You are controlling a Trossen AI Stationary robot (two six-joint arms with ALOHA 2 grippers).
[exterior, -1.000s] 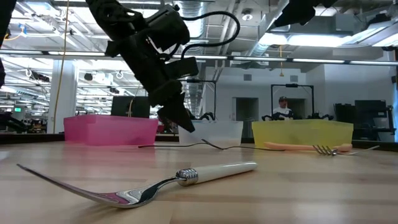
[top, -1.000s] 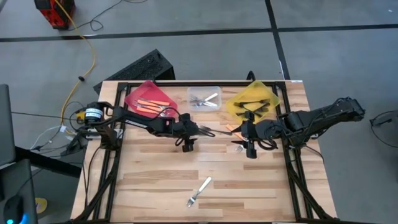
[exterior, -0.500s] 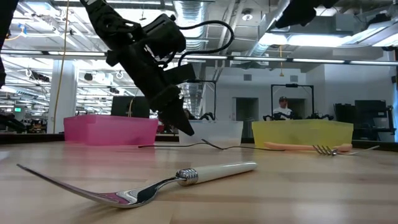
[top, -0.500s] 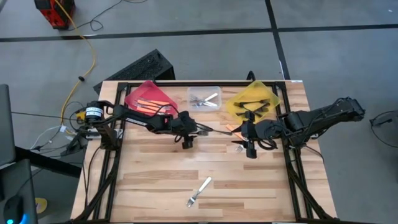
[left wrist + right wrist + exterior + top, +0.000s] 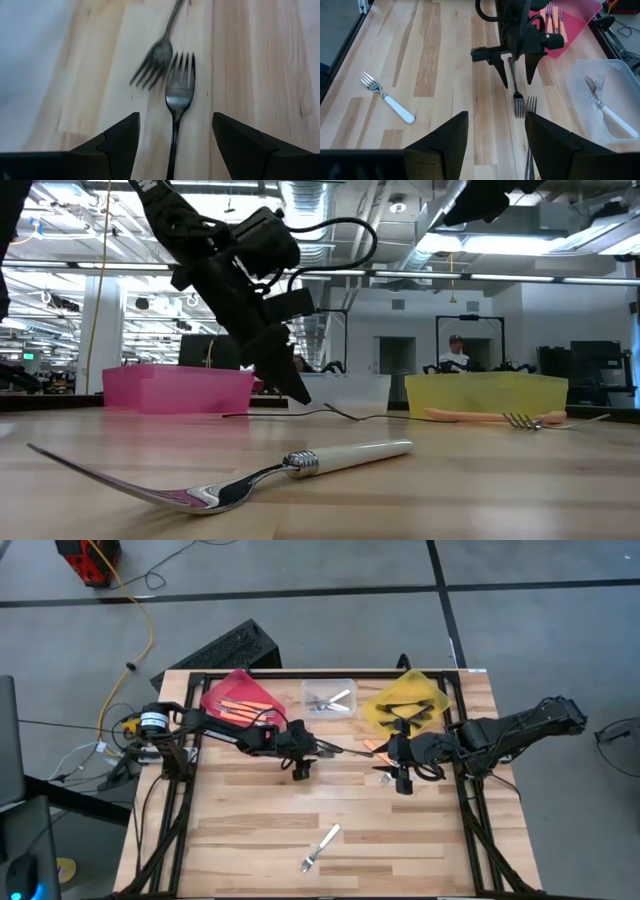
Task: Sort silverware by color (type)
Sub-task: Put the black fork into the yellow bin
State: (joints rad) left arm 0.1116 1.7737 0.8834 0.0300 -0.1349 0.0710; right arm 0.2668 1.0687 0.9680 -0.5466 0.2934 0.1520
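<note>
Pick-up stage of the sort, far centre of the table (image 5: 250, 830): left gripper (image 5: 516, 83) hovering low with jaws released, straddling the handle of a dark fork (image 5: 177, 100) lying flat on the wood, nothing grasped. Head to head with it, a second dark fork (image 5: 530, 107), handle stretching right towards the waiting right gripper (image 5: 496, 120), likewise spread and empty. Nearby, an orange-handled fork (image 5: 470, 416) just near of the yellow bin (image 5: 372, 710); alone at the near edge, a white-handled fork (image 5: 320, 847). Likely next: dropping lower, clenching squarely on the slim handle, then lifting clear without dragging the neighbouring fork, bound for the yellow bin at far right, with its dark forks.
</note>
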